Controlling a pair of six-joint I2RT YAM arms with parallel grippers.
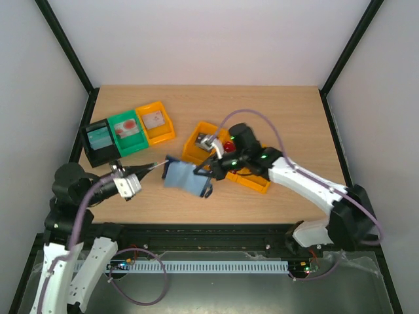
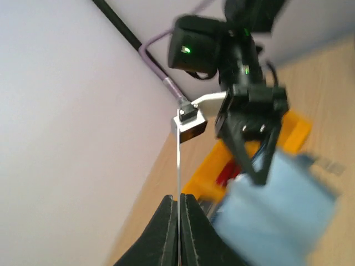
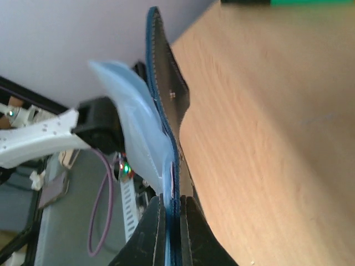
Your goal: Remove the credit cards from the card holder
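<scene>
My right gripper (image 1: 211, 171) is shut on the card holder (image 1: 186, 178), which hangs open above the table with its pale blue pockets facing left. In the right wrist view the holder (image 3: 145, 119) is pinched between the fingers of the gripper (image 3: 173, 206), with the navy flap on the table side. My left gripper (image 1: 152, 167) is shut on one thin card (image 1: 157, 165), seen edge-on. In the left wrist view the card (image 2: 178, 166) is a pale line rising from the gripper (image 2: 178, 204), with the blurred holder (image 2: 277, 213) just to its right. The card's colour is hidden.
An orange three-compartment tray (image 1: 256, 181) sits behind the right gripper, holding a red card (image 1: 228, 145) and a grey one (image 1: 208, 141). Black (image 1: 99, 140), green (image 1: 126, 131) and orange (image 1: 156, 122) bins stand at the back left, each with a card inside.
</scene>
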